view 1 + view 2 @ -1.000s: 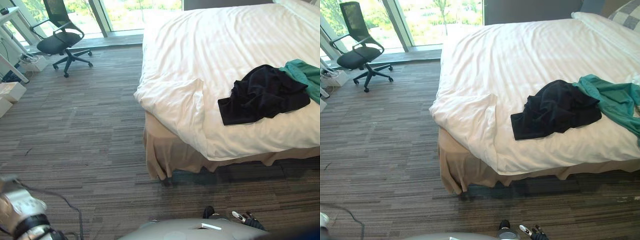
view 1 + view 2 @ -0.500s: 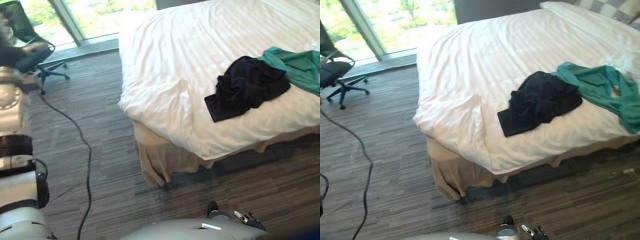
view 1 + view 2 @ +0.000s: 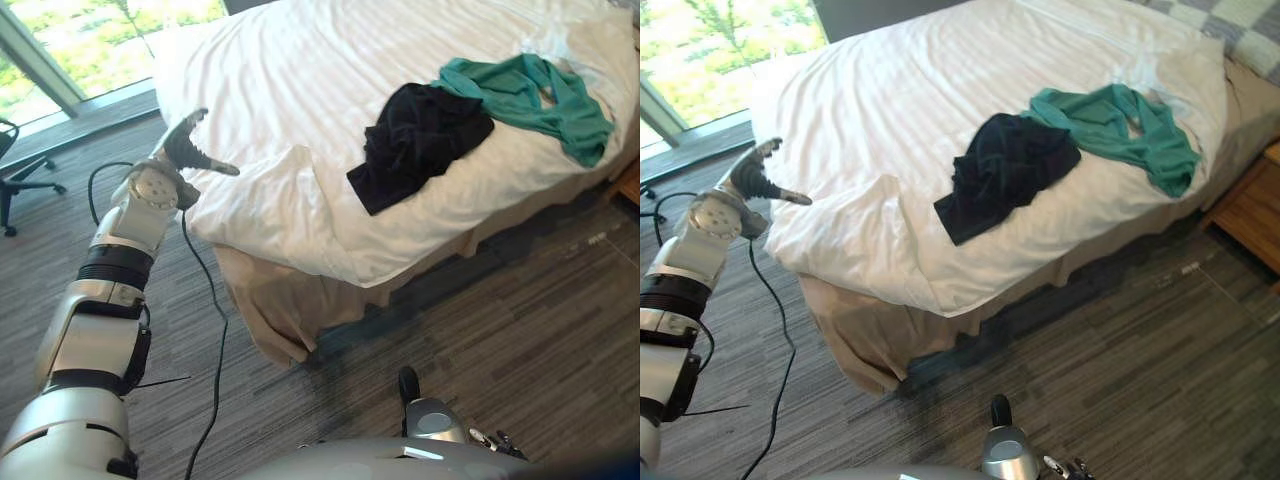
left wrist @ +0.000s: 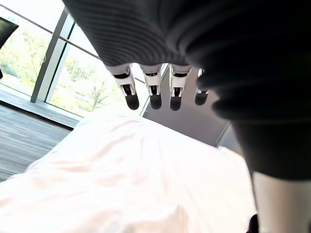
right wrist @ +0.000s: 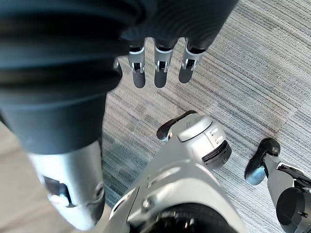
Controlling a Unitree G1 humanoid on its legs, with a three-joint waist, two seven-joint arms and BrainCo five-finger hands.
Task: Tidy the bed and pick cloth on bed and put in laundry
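left hand [image 3: 184, 150] fingers [image 4: 155, 92] are straight and loosely spread, thumb out to the side. they grasp nothing and touch nothing, hovering in the air just off the bed's near corner, at about 10 o'clock in the eye view. right hand [image 5: 160, 65] hangs low over the carpet, fingers relaxed and empty.

outward from the left hand, toward 3 o'clock, the nearest thing is the flipped-back duvet corner [image 3: 290, 195], rumpled and folded over on itself at the bed [image 3: 300, 70] edge. past it, at about 1 o'clock in the view, the black cloth [image 3: 420, 135] lies in a heap on the duvet, well apart from the hand. the green cloth [image 3: 525, 92] touches the black one at its 2 o'clock side and trails right, toward the near right edge.

progress, as i judge it: barely begun. both cloths are on the bed, neither hand has one, and the duvet corner is not smoothed. left to do: reach in, take the black cloth, then the green, carry them to laundry, and straighten the cover.
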